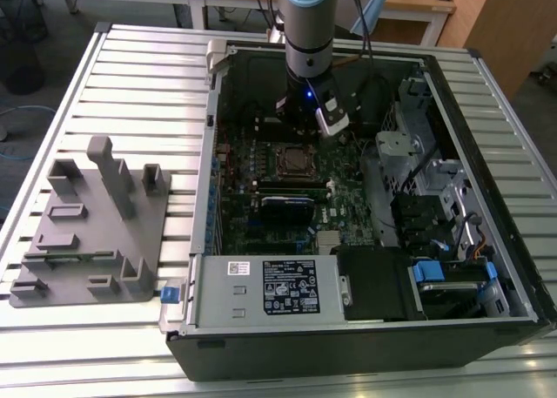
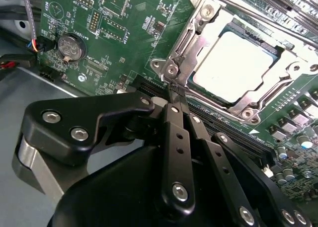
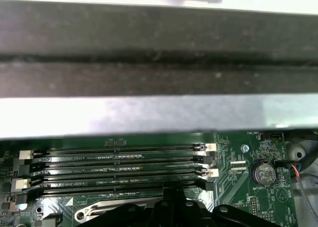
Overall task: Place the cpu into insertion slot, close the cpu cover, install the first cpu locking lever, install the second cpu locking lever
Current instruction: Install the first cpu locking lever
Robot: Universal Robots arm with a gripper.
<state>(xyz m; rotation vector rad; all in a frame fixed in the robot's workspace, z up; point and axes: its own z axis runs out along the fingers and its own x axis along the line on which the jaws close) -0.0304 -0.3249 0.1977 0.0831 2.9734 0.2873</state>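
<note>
Chip [image 2: 237, 65], pale and square, already sits in your socket [image 2: 201, 23], and the silvery frame plate [image 2: 278, 83] lies closed down around it, as the second wrist view shows you. In the exterior view you can find the same socket [image 1: 294, 161] on the green board [image 1: 348, 198], inside the open computer case [image 1: 487, 93]. Your gripper [image 2: 172, 90] has its black fingers [image 2: 175, 137] clenched together with nothing between them, their tips resting just at the socket's near corner by a screw. A round coin battery [image 2: 69, 47] lies well off to one side on the board. Long memory slots [image 3: 119, 167] run beside the socket in the first wrist view. On the slatted table [image 1: 130, 76], toward the exterior view's left, a grey parts holder [image 1: 91, 232] stands apart from the case.
</note>
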